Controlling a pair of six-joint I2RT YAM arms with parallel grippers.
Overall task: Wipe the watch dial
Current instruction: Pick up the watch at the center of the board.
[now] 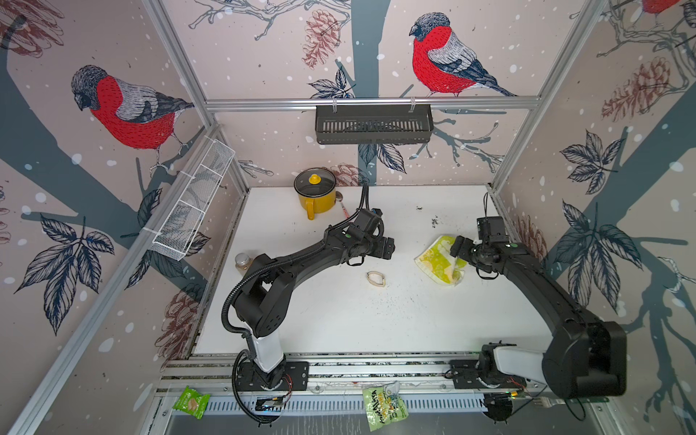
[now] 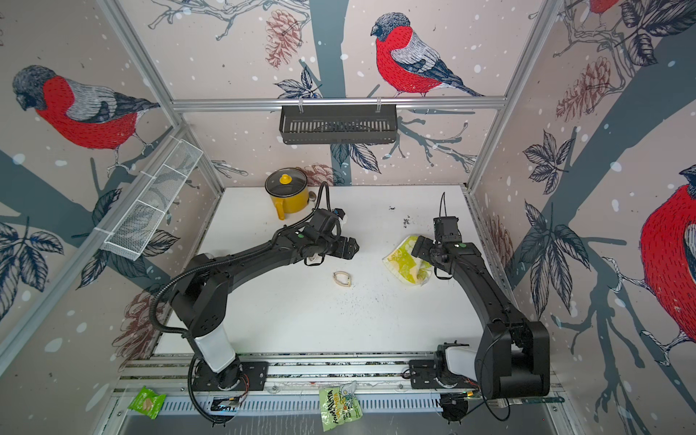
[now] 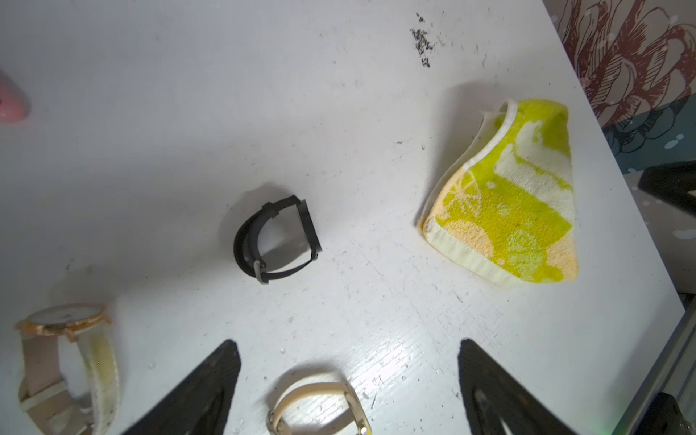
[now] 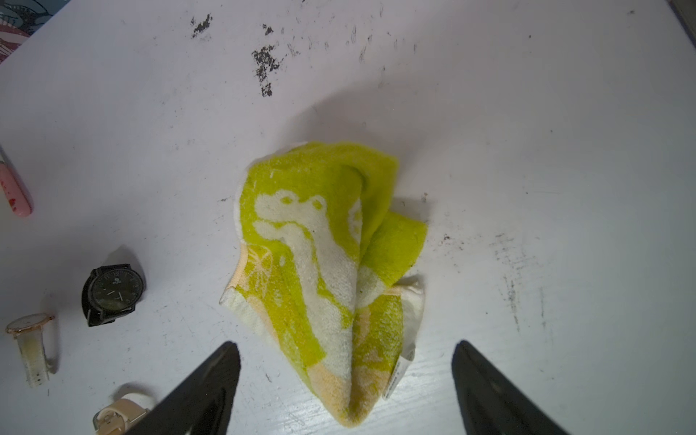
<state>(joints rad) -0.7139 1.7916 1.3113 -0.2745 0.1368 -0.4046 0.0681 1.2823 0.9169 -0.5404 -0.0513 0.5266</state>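
Top view: on the white table (image 1: 339, 320), a small watch with beige strap (image 1: 376, 279) lies between both arms, and a crumpled yellow-green terry cloth (image 1: 433, 260) lies below the right fingers (image 1: 458, 244). Left wrist view: the left fingers (image 3: 211, 384) stand wide apart and empty, and a black round watch (image 3: 277, 239) rests on its side, its case toward the cloth. Right wrist view: the right fingers are spread and released, with the cloth on the table between them, not gripped.
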